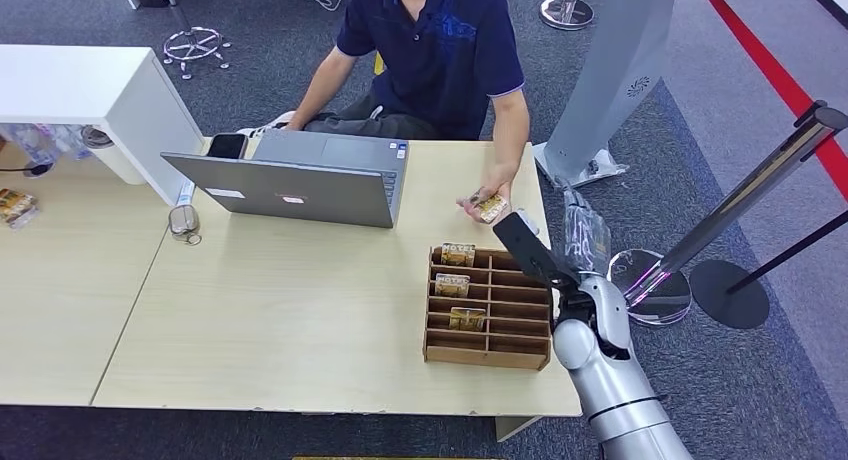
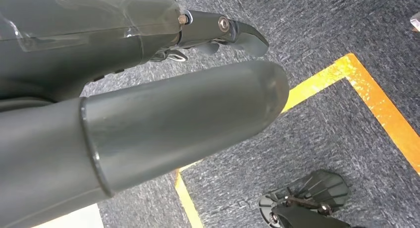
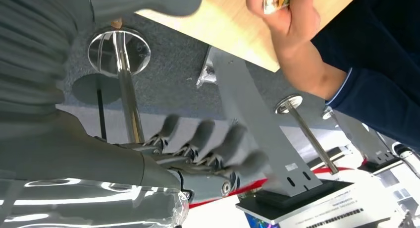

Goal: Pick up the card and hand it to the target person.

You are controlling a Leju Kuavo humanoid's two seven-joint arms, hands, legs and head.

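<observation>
Card point(image 1: 490, 208) sits in the person's hand point(image 1: 484, 204); right hand point(image 1: 532, 248) raised nearby, fingers point(image 3: 213, 139) spread, empty.

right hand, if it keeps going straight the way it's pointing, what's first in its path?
Likely the person's hand holding the card at the table's far edge. The right hand points up toward it, empty; depth between them is unclear.

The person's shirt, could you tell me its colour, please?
Dark navy blue shirt, clearest in the head view.
</observation>
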